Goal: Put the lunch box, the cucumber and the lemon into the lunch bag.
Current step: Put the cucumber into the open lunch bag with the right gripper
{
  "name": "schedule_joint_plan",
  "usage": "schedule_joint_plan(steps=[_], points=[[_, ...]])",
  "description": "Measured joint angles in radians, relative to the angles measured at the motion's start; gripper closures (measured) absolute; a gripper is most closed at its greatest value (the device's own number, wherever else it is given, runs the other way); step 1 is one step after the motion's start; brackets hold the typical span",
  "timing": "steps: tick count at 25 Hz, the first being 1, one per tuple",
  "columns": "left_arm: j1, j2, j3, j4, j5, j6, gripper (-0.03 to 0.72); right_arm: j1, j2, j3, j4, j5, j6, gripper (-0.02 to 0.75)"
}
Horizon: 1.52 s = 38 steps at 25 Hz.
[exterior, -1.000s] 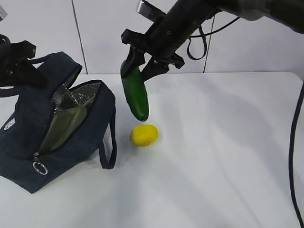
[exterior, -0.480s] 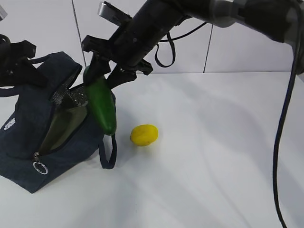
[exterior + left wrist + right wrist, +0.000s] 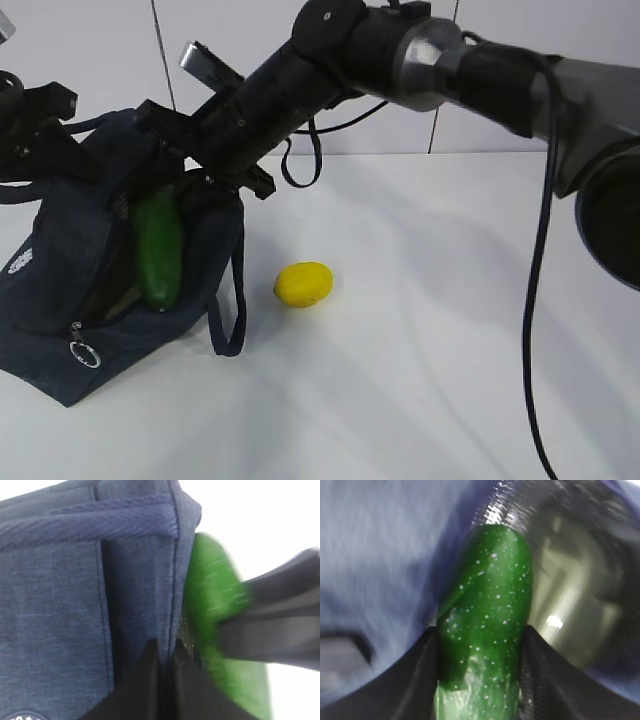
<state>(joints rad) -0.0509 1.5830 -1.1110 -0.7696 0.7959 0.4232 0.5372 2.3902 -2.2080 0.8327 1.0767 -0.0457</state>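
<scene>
The navy lunch bag (image 3: pixel 50 270) lies at the left with its foil-lined mouth open. My left gripper (image 3: pixel 166 647) is shut on the bag's rim fabric (image 3: pixel 135 580); it is at the far left in the exterior view (image 3: pixel 35 140). My right gripper (image 3: pixel 185 185) reaches across and is shut on the dark green cucumber (image 3: pixel 158 250), which hangs upright with its lower end in the bag's mouth. The cucumber also shows in the right wrist view (image 3: pixel 487 595) and in the left wrist view (image 3: pixel 215 605). The lunch box's pale lid (image 3: pixel 565 600) lies inside the bag. The yellow lemon (image 3: pixel 303 284) sits on the table right of the bag.
The white table (image 3: pixel 450 350) stretches to the right and front. The bag's loop handle (image 3: pixel 228 300) hangs toward the lemon. The zipper's metal ring pull (image 3: pixel 85 354) is at the bag's near end. A white panelled wall stands behind.
My right arm has swung left and down with the cucumber, from above the lemon to the bag's mouth. The left gripper and the lemon have not moved.
</scene>
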Motion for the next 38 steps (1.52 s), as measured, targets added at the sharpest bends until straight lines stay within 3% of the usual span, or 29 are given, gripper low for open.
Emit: schedule_joint_plan(steps=[5,12,20,24,33,38], points=[[0.000,0.000,0.000,-0.006,0.012,0.000,0.691,0.004,0.039,0.000,0.088,-0.059,-0.015,0.399],[0.000,0.000,0.000,-0.014,0.010,0.000,0.691,0.006,0.039,0.000,0.126,-0.168,-0.029,0.399],[0.000,0.000,-0.001,-0.018,0.009,0.000,0.691,0.006,0.070,0.000,0.169,-0.171,-0.054,0.395],[0.000,0.000,-0.001,-0.018,0.012,0.000,0.691,0.006,0.085,0.000,0.201,-0.163,-0.107,0.353],[0.000,0.000,-0.001,-0.018,0.012,0.000,0.691,0.006,0.085,0.000,0.192,-0.110,-0.131,0.315],[0.000,0.000,-0.001,-0.018,0.012,0.000,0.691,0.006,0.080,-0.024,0.081,-0.014,-0.132,0.312]])
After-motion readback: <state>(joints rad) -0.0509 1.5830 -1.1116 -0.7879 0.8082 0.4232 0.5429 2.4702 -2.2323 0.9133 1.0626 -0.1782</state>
